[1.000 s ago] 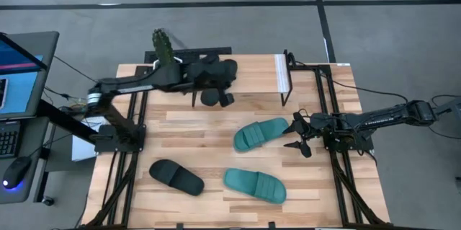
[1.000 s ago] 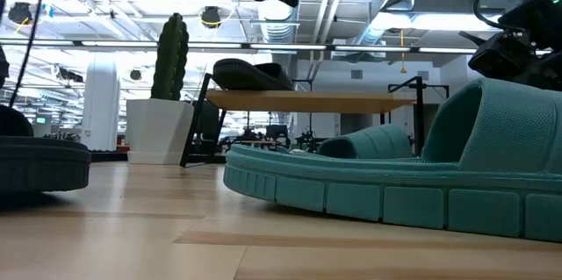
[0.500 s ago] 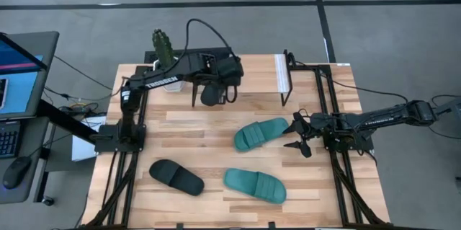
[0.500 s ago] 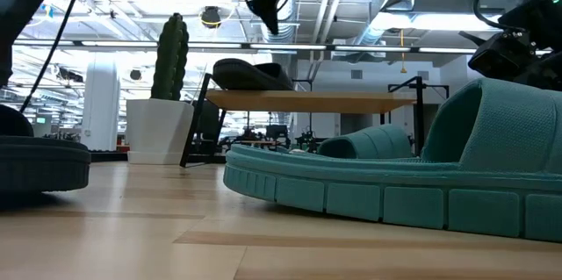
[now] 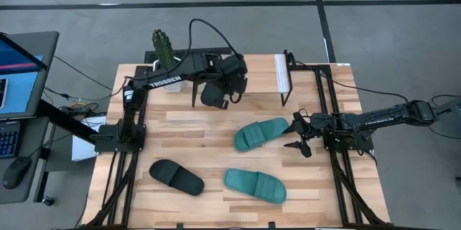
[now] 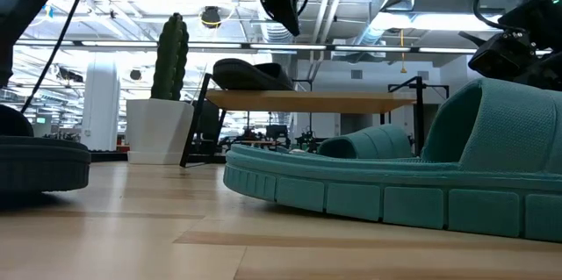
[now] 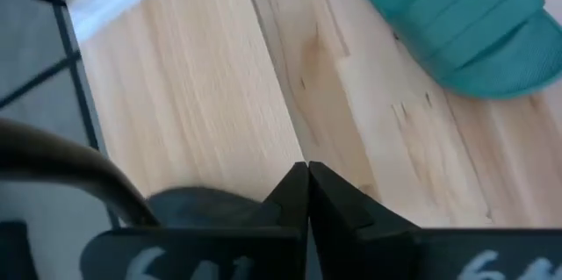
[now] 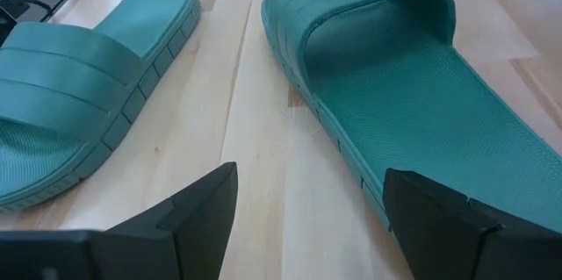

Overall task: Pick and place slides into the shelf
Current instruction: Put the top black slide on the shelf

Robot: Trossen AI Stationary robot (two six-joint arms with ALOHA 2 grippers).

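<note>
Light plank table (image 5: 216,125) standing on a grey floor (image 5: 374,21) crossed by dark lines. A green cactus (image 5: 163,46) in a white pot (image 6: 158,131) stands at the table's far left corner. To the left of the table, a dark desk (image 5: 39,42) carries a lit screen (image 5: 14,78), a keyboard (image 5: 7,142) and a mouse (image 5: 16,172), with cables (image 5: 72,104) running between desk and table.

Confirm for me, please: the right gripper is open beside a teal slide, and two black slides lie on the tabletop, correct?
Not quite: the high view shows one black slide on the tabletop. The right gripper is open beside a teal slide.
</note>
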